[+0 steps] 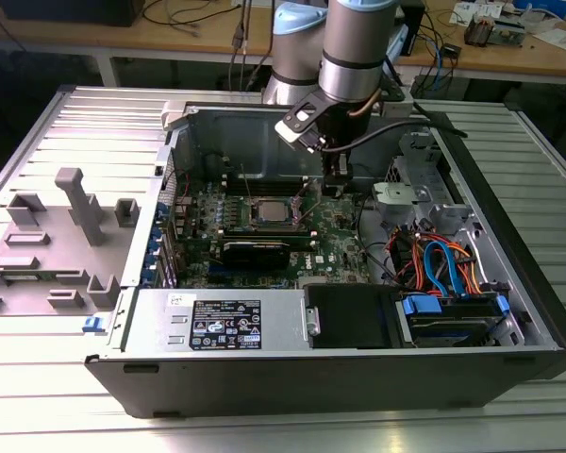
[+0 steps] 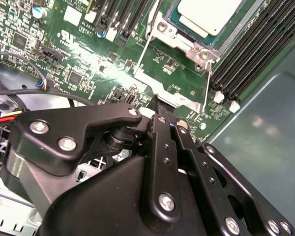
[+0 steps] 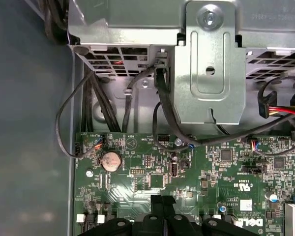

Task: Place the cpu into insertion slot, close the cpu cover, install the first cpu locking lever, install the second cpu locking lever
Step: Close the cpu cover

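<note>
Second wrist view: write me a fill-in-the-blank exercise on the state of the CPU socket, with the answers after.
1. The cpu lies in the ___.
2. The cpu cover is ___, not down over the cpu.
3. Of the cpu and the cpu cover, the gripper is nearer the ___.
4. The board around the socket is ___ in colour.
Missing words: insertion slot; open; cpu cover; green.

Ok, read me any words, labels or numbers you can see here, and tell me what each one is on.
Power supply label, exterior view: print too small to read.
Motherboard, white lettering, in both wrist views: too small to read.
Metal drive cage, stamped characters, first wrist view: not legible.
So no text here can be quoted reliably.
</note>
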`<action>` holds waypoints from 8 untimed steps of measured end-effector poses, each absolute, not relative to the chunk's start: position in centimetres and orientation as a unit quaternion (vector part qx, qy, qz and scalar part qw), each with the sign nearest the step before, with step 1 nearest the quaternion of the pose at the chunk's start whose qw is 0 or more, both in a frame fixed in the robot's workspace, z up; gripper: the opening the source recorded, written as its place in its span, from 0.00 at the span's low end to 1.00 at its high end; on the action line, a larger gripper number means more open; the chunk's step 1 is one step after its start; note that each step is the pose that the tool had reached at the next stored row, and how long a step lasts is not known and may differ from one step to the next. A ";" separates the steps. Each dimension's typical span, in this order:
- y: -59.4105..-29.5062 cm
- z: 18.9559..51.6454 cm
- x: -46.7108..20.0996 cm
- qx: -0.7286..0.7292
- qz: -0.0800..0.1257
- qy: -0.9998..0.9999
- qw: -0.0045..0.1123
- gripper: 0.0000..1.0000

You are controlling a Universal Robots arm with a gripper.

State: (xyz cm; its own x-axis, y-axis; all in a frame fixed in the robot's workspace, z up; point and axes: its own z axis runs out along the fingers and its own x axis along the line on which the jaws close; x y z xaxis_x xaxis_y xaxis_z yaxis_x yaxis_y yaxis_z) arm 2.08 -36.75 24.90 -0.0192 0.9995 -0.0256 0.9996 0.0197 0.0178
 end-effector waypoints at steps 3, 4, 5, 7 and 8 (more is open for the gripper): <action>-36.8 24.9 2.0 0.700 -0.003 0.714 0.015 0.11; -36.8 24.9 2.0 0.700 -0.003 0.714 0.015 0.11; -36.8 24.9 2.0 0.700 -0.003 0.714 0.015 0.11; -36.8 24.9 2.0 0.700 -0.003 0.714 0.015 0.11; -36.8 24.9 2.0 0.700 -0.003 0.714 0.015 0.11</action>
